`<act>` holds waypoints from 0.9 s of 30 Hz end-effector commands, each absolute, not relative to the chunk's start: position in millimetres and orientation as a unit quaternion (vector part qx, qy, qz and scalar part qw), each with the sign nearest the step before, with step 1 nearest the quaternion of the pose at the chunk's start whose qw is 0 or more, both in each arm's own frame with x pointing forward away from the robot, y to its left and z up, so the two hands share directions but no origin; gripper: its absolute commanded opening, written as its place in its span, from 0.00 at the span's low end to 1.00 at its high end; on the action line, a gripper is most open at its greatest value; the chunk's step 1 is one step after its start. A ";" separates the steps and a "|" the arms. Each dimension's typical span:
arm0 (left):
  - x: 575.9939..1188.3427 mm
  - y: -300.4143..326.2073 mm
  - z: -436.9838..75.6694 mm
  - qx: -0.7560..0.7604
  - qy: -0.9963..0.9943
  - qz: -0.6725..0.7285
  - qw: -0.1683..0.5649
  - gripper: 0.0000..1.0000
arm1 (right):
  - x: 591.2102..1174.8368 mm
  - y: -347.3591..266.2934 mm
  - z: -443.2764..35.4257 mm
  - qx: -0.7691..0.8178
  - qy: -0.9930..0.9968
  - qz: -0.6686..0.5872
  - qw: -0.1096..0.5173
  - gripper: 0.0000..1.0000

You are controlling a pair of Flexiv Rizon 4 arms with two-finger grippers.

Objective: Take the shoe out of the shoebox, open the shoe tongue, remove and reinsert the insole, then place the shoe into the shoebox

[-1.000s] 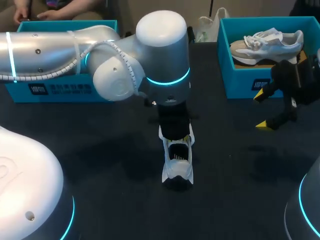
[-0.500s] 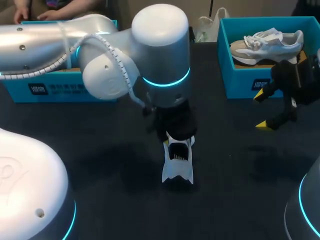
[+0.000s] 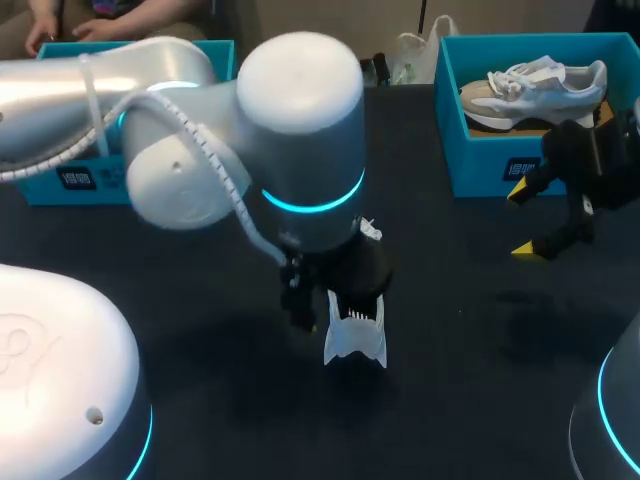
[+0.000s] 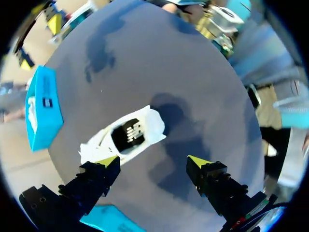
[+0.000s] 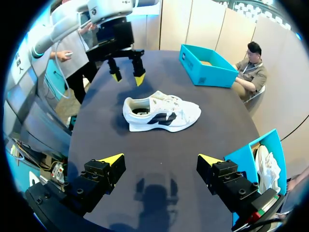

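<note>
jaws wide on both; left arm (image 3: 300, 130) half-hides the shoe (image 3: 355, 340).

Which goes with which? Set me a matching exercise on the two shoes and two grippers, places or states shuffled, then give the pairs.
1. white shoe
2. second shoe
3. left gripper
4. right gripper

A. inside the shoebox at the right
B. open, hanging in front of that shoebox, apart from the white shoe
C. standing on its sole on the table, mid-table
D. open, close above the white shoe

Pairs: 1-C, 2-A, 3-D, 4-B
</note>
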State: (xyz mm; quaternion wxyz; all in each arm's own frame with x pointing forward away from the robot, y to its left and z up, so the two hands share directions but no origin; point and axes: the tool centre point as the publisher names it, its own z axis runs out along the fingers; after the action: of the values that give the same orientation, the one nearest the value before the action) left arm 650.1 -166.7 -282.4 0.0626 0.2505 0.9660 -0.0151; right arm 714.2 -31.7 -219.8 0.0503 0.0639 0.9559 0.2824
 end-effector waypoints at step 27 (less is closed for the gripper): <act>634.2 -205.3 -346.8 0.000 0.995 -0.076 0.062 1.00 | 713.7 -31.2 -220.3 0.065 0.956 0.281 0.051 1.00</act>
State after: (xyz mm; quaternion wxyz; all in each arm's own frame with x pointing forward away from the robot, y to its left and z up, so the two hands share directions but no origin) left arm 629.1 -190.9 -339.4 0.0686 -0.0020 0.9939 -0.0859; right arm 714.2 -31.7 -219.8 0.0503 0.0639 0.9559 0.2823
